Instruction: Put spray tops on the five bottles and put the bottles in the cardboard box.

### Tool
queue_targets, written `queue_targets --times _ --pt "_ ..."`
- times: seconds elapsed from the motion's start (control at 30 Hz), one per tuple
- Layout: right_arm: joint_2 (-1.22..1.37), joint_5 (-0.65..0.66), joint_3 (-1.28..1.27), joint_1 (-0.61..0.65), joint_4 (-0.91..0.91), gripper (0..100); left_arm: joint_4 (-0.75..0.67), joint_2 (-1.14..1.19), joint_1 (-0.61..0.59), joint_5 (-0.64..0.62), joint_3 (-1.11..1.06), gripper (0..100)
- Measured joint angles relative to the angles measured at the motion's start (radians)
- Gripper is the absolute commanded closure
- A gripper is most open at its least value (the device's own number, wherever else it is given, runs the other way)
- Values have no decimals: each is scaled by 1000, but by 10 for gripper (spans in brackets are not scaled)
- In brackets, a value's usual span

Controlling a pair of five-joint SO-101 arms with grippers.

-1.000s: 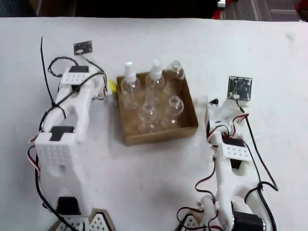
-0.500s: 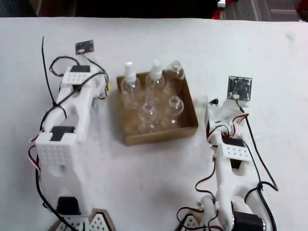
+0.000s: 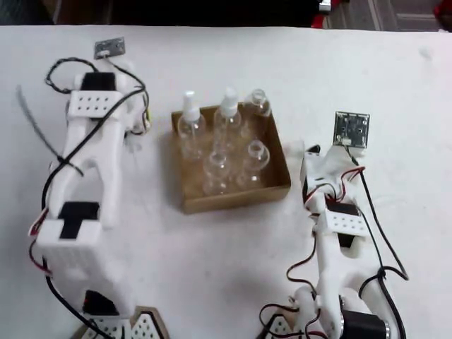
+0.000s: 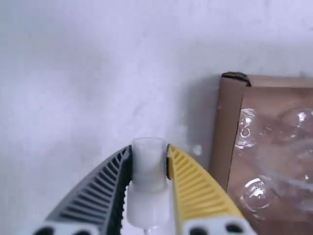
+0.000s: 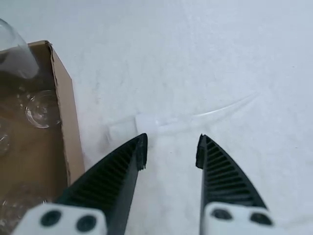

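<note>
Left wrist view has the spray top point(image 4: 146, 181) pinched between the grey and yellow fingers of the left gripper point(image 4: 148, 149). It's clamped snug on it, over the bare table point(image 4: 73, 73) and just beside a corner of the cardboard box point(image 4: 227, 127).

From the high view, all five bottles point(image 3: 217, 166) stand inside the box. The two at the back wear tops and the other three have open necks.

The right gripper point(image 5: 170, 149) sits on the other side of the box with its jaws apart and nothing in them. What looks like a second spray top point(image 5: 146, 122) lies on the table just ahead of it.

My worry is that those bottles are loose and light. If the top comes in off-centre or tilted, I'd guess it misses the neck and tips a bottle into its neighbours. The box wall is also close enough to snag a finger on the way in.
</note>
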State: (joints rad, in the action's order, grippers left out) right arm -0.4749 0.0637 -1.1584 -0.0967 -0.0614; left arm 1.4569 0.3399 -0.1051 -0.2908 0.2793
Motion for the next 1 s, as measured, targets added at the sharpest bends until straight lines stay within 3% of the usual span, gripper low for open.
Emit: queue_targets --times 0.3,0.6,0.77,1.0 --pt "0 0 0 -2 0 854 104 -304 20 0 0 979" --pt "0 0 0 -2 0 854 167 -678 175 0 -115 979" --pt "0 0 0 -2 0 854 75 -907 224 0 -262 979" --pt "0 0 0 -2 0 854 -213 -1267 233 0 -606 979"
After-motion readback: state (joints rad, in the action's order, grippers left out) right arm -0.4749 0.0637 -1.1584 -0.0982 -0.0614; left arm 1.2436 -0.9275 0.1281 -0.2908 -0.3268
